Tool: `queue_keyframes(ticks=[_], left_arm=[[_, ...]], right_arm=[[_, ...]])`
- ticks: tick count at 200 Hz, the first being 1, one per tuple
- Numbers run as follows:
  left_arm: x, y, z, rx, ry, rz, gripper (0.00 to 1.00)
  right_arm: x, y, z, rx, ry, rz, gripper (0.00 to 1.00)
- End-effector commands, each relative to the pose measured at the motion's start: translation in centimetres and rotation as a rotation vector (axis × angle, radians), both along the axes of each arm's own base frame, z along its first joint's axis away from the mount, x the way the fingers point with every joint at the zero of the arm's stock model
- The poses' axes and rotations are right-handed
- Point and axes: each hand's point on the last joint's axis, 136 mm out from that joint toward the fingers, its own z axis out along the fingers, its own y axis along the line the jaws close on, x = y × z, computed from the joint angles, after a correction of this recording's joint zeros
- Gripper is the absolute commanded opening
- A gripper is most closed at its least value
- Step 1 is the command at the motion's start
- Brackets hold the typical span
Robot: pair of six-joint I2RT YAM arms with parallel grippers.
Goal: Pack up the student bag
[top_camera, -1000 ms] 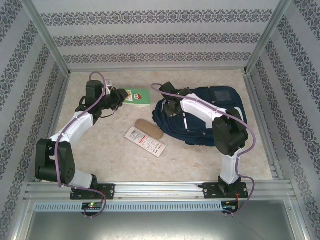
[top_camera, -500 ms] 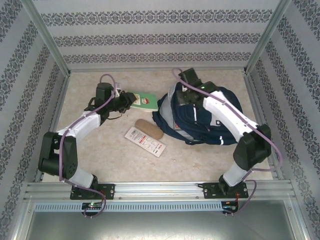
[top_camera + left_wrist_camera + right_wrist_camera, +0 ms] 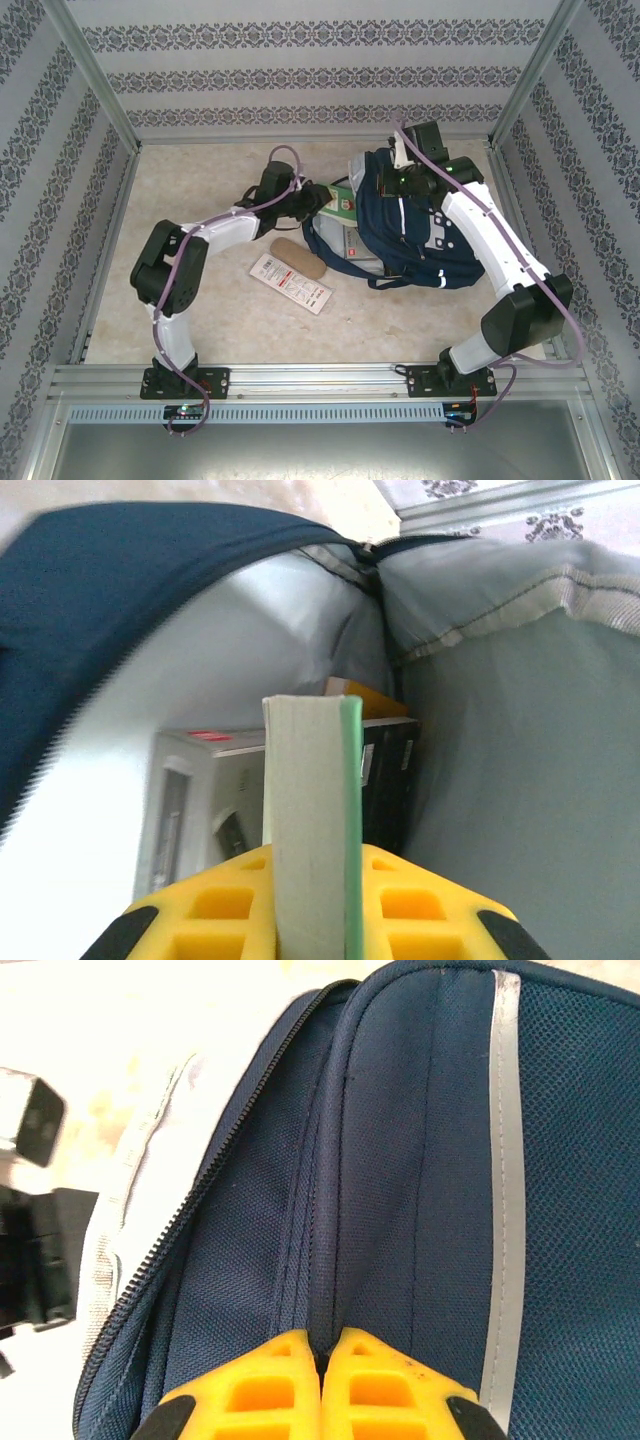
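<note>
Navy-blue student bag [image 3: 455,250], a large fabric backpack with white reflective stripes, lies on the right half of the beige table [image 3: 200,200], toward the back, with its open mouth facing left. In the top view the left gripper [image 3: 322,199] reaches across to that mouth with a thin green-covered book [image 3: 343,203] in its jaws, and the book's far end is just at the opening. The right gripper [image 3: 398,172] is at the bag's rear upper edge, with the white right arm arching over the bag's right side. In front of the bag, to its left, lie 2 loose things: a tan oval pouch [image 3: 298,258] and a flat white packet with red print [image 3: 290,283]. The pouch's near edge overlaps the packet.

From the left wrist, the 2 yellow fingers [image 3: 230,905] pinch the book [image 3: 310,810] upright by its near end, pale page edge on the left and green cover on the right. The book points into the bag's pale grey lined interior [image 3: 500,800], under the navy rim [image 3: 120,600]. Deeper inside stand a grey-white box [image 3: 190,800] and a black box [image 3: 388,780], with a yellow-orange edge [image 3: 365,696] above them.

From the right wrist, the right gripper's [image 3: 322,1352] yellow jaws are pressed together on a raised navy seam of the bag [image 3: 400,1160]. A zipper track [image 3: 200,1210] runs to the left of the seam, and a white reflective stripe [image 3: 505,1160] runs to its right.
</note>
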Motion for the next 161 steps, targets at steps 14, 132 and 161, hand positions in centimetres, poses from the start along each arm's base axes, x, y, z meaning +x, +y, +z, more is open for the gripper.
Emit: queue_keyframes(ticks=[14,132,161], left_arm=[[2.7,-3.7,3.4,-0.088,-0.093,-0.005,0.01],[-1.9,-14.9,-0.6,-0.064,-0.006,-0.158,0.25],[-2.7,-14.8,-1.3,-0.014,0.01,-0.167,0.64]], right_arm=[[-0.2,2.2,7.0,0.194,-0.19,0.086,0.0],[0.8,1.1,6.2,0.293,-0.165,0.04,0.0],[0.8,0.6,6.0,0.287,-0.163,0.028,0.0]])
